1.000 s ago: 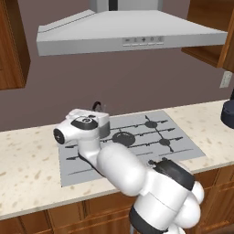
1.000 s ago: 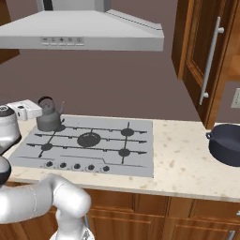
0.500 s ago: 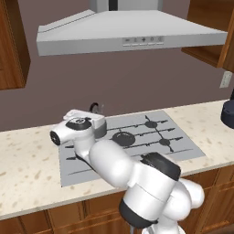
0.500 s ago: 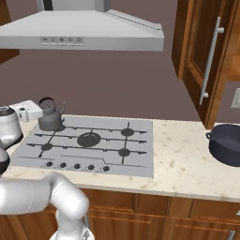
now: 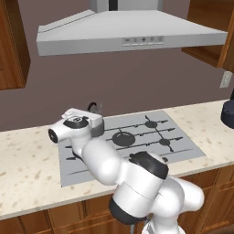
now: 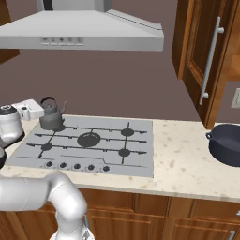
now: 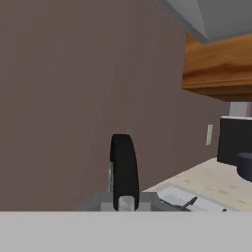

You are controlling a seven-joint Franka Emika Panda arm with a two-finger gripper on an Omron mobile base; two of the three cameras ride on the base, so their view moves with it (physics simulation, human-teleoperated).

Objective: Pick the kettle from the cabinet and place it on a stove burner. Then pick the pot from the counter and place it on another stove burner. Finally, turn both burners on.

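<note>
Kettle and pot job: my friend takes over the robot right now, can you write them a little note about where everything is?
Hand: shut on the black arched handle of the small grey metal kettle.
Kettle: held at the back-left burner of the silver-grey cooktop; whether its weight is fully down is unclear.
Wide dark blue-grey pot: on the beige speckled counter, right of the cooktop, untouched.
Done: kettle out of the cabinet.
Left: release kettle, move pot to another burner, turn both burners on.

counter (image 6: 187, 164): cooktop (image 6: 136, 161) inset | pot (image 6: 227, 144) on R | kettle (image 6: 50, 115) in hand at burner
</note>
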